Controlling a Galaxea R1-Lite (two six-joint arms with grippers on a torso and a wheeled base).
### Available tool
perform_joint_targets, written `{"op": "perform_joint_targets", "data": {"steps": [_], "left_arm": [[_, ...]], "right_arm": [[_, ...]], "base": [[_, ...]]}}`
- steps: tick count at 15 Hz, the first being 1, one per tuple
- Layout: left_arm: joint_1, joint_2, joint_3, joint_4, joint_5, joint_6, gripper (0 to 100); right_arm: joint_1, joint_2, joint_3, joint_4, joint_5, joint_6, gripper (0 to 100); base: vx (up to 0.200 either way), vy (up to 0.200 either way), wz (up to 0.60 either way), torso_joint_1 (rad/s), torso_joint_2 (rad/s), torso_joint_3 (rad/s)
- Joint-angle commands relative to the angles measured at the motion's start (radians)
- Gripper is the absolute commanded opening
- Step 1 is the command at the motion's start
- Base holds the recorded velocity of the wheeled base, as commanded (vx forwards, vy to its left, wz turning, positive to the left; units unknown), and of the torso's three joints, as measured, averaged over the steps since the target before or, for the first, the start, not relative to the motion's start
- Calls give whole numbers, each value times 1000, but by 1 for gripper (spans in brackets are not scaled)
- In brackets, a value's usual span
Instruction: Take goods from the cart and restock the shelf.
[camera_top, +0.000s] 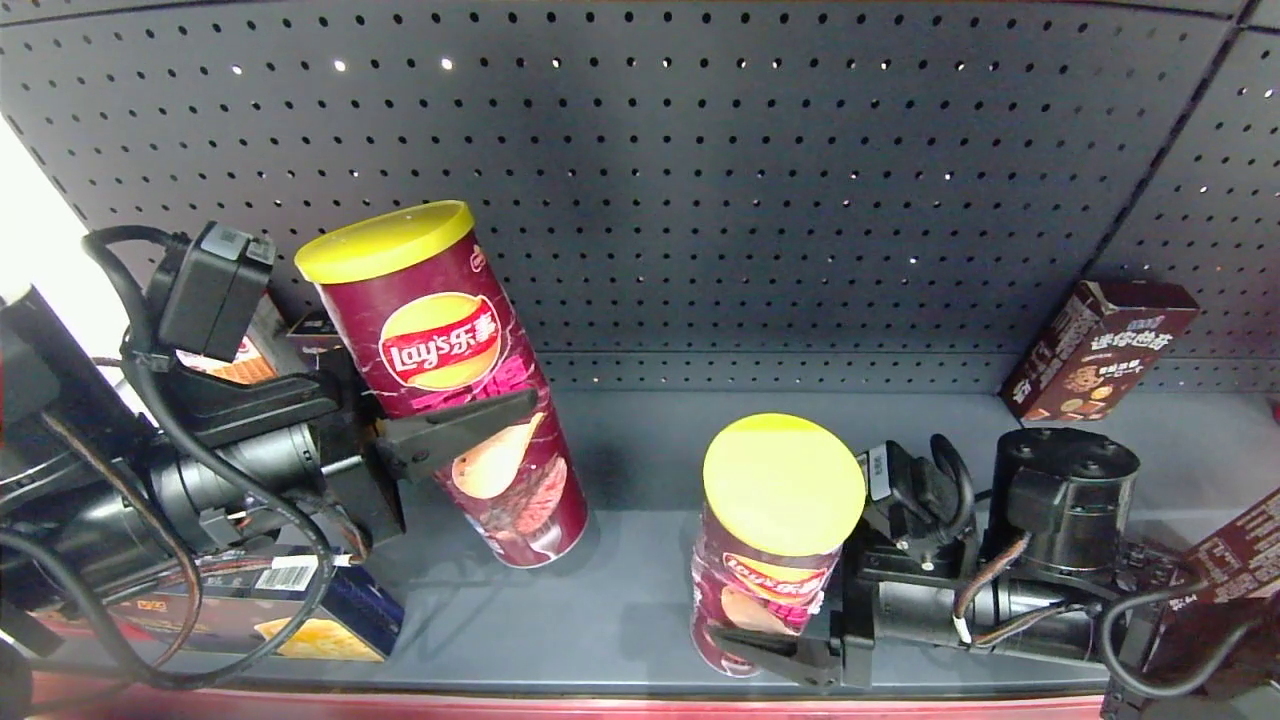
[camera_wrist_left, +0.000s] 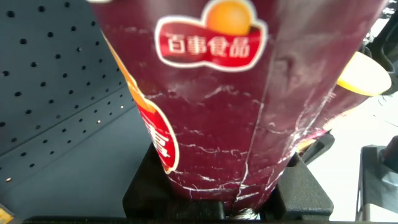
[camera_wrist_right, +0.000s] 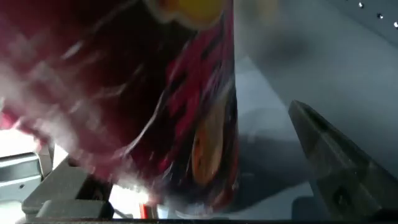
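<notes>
Clamping tilted can (camera_top: 440, 340), L tool (camera_top: 450, 440); R tool (camera_top: 775, 615) straddles upright can (camera_top: 783, 483).

Both arms are matte black. The left arm (camera_top: 230, 470) carries a boxy camera module (camera_top: 210, 290) with a small pale label, looped by thick black cables (camera_top: 107, 268) and thin orange wires. The left gripper (camera_top: 470, 400) has flat, tapering black fingers (camera_top: 460, 430). The right arm (camera_top: 1000, 605) shows a round cap (camera_top: 1065, 465) with recessed screws and a brown cable (camera_top: 985, 575) with 1 white band. The right gripper (camera_top: 770, 580) has matching wedge fingers.
</notes>
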Motion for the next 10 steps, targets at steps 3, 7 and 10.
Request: {"op": "perform_joint_targets", "data": {"steps": [3, 7, 10], "left_arm": [[0, 0, 0, 0, 0, 0, 0], [0, 0, -1, -2, -2, 0, 0], [0, 2, -1, -17, -3, 0, 0]], "right_arm": [[-10, -58, 58, -1, 2, -2, 100], [-38, -84, 101, 2, 2, -6, 100], [-61, -75, 90, 3, 2, -6, 100]], "base": [[0, 0, 0, 0, 0, 0], [0, 0, 0, 0, 0, 0], [0, 0, 0, 0, 0, 0]]}}
